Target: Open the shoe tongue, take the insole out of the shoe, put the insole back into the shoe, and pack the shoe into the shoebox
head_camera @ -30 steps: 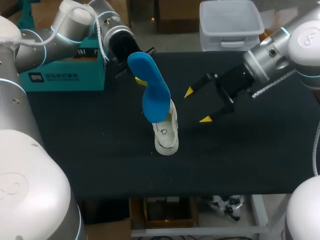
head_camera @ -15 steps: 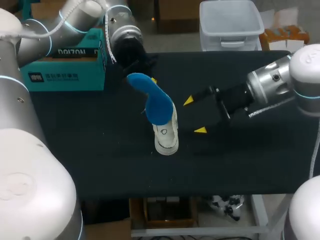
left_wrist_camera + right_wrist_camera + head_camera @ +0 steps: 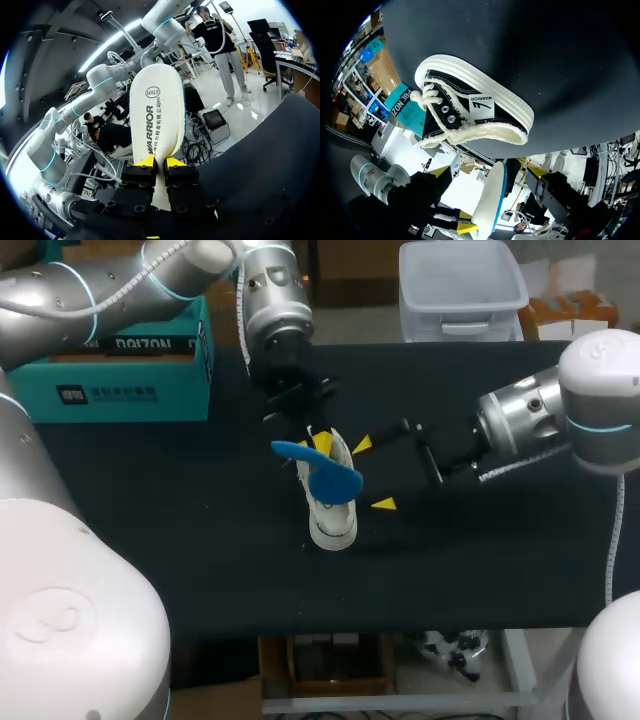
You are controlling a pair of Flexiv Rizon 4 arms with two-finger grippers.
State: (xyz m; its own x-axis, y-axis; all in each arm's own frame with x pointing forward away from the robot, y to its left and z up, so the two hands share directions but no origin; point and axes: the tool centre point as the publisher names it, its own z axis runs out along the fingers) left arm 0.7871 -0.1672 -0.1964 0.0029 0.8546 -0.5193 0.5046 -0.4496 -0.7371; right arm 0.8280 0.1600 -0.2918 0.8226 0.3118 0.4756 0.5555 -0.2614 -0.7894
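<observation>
A black canvas shoe (image 3: 334, 522) with a white sole stands mid-table, toe toward the back edge. Just over its opening hangs the insole (image 3: 322, 476), blue on one face and white on the other (image 3: 157, 110). My left gripper (image 3: 320, 445) is shut on the insole's end; in the left wrist view the yellow tips (image 3: 158, 162) pinch it. My right gripper (image 3: 372, 475) stands open right beside the shoe. In the right wrist view the shoe (image 3: 470, 107) lies ahead of my right gripper (image 3: 487, 171), and the insole's edge (image 3: 492, 200) shows between its spread fingers, untouched.
A teal shoebox (image 3: 120, 370) sits at the table's back left, behind my left arm. A clear plastic bin (image 3: 460, 285) stands past the back edge at the right. Dark table surface (image 3: 200, 560) lies bare in front of the shoe and on both sides.
My left arm has swung in from the back left and lowered the insole and tipped it from flatter to steeper over the shoe. My right gripper has moved left toward the shoe, still open.
</observation>
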